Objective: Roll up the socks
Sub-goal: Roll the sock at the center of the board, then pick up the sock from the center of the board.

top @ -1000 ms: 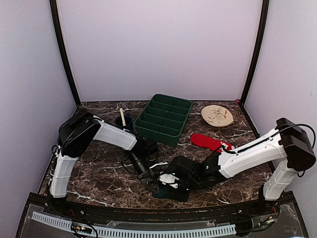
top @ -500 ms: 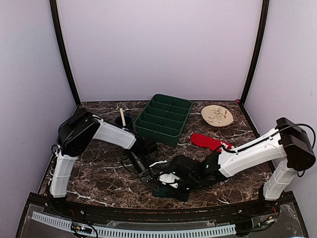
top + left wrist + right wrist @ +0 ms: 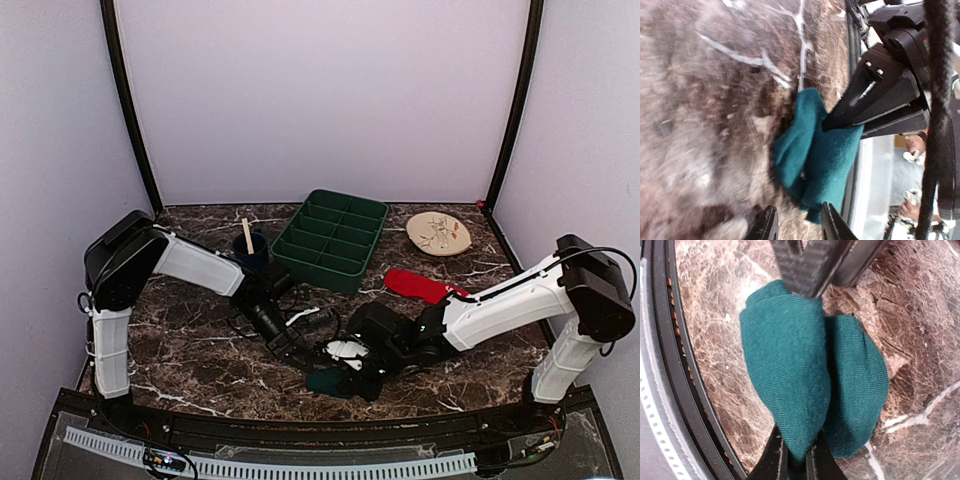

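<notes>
Your left arm has drawn back leftward; the left gripper stands narrowly parted and empty, the folded dark teal-green fabric sock just ahead of its tips. The right gripper pinches the fold, lengthwise along its jaws, so it's nearer

One plain teal-green sock, one red sock, dark green tray, beige speckled plate, desk of brown marble, white-veined.
</notes>
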Controlling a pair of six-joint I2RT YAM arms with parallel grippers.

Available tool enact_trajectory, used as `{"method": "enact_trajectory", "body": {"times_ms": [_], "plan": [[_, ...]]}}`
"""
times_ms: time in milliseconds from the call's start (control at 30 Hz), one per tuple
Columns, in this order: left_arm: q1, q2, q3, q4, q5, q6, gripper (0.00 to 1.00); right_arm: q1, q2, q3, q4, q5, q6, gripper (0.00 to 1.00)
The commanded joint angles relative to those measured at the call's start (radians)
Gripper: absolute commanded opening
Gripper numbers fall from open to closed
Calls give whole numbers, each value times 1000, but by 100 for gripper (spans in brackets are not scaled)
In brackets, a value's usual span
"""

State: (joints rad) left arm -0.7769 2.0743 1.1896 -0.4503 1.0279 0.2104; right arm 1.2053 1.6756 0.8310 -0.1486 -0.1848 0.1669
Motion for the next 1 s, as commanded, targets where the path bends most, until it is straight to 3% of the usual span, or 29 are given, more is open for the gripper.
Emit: {"method": "enact_trajectory", "body": {"times_ms": [0, 133, 500, 667, 967], "plan": [[12, -112, -70, 155, -120, -83, 33, -26, -5, -32, 20, -93, 62, 0], [14, -180, -141, 274, -241, -131, 34, -41, -3, -44, 37, -143, 102, 0], [-3, -427, -393, 637, -399, -205, 38, -118, 9, -126, 138, -331, 258, 0], [-77, -493, -434, 630, -472, -88, 39, -156, 23, -132, 166, -415, 303, 0], [-260, -479, -423, 580, -603, 84, 40, -204, 68, -133, 205, -529, 383, 0]]}}
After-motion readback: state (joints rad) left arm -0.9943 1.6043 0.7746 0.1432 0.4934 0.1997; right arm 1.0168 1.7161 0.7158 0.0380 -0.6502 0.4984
